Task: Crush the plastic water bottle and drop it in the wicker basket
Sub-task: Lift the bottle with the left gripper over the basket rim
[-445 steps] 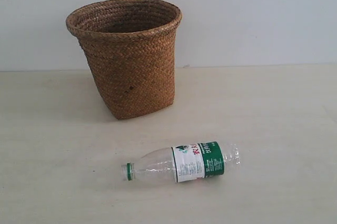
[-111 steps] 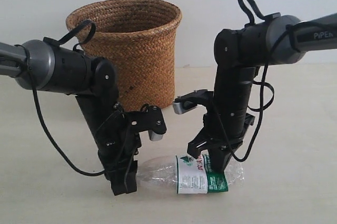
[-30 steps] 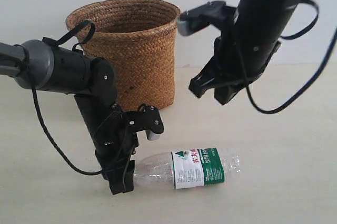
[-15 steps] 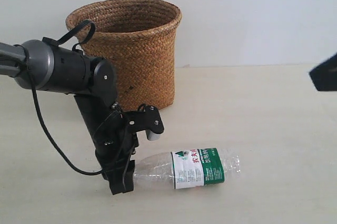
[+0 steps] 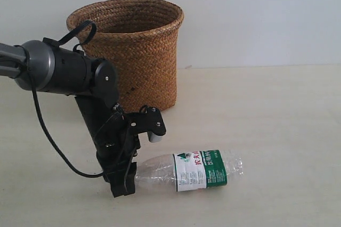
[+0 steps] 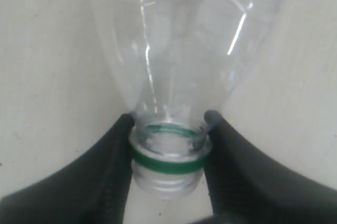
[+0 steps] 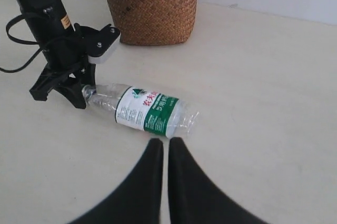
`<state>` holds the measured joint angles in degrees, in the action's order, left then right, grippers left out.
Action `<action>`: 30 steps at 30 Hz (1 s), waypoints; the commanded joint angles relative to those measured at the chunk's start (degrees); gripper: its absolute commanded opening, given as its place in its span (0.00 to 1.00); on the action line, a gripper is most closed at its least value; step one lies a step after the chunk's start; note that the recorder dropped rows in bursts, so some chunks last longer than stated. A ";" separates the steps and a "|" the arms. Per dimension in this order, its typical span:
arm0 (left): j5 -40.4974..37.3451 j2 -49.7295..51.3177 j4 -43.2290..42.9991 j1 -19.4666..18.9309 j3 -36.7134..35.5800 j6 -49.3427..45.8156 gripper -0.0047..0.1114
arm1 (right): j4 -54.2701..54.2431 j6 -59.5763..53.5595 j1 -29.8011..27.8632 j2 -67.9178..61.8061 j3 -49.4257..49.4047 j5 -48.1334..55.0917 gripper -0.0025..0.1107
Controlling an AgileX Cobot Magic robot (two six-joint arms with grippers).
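Pale, matte beige table [image 5: 277,131], smooth and bare-looking, with a plain off-white wall [image 5: 256,14] rising straight off its far edge. One wicker basket [image 5: 133,51] here, standing toward that far edge: brown herringbone weave, thick rolled round rim, sides tapering to a squarish base. One plastic water bottle [image 5: 192,169] too, lying on its side on the table, well forward of the basket: clear, crinkly plastic, a white-and-green label with red characters, a green ring at the neck. Two black claws. The left claw [image 6: 168,124] is clamped on the bottle's neck, fingers pressing either side just by the green ring. The right claw [image 7: 165,142] hangs above the table, clear of the bottle, its tips drawn together on nothing.
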<state>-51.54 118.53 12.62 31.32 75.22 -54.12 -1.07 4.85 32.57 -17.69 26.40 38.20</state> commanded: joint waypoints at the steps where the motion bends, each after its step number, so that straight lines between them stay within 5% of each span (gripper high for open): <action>1: 0.38 -0.16 -0.12 -0.04 0.18 0.52 0.07 | -0.17 2.23 -0.06 3.20 -5.26 -3.45 0.02; 30: 0.92 -22.32 -6.95 -0.04 0.18 3.31 0.07 | 0.24 6.36 -0.06 3.22 -5.74 -10.77 0.02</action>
<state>-50.68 98.94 6.98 31.32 75.22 -52.54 -0.62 11.15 32.57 -14.63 20.94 28.05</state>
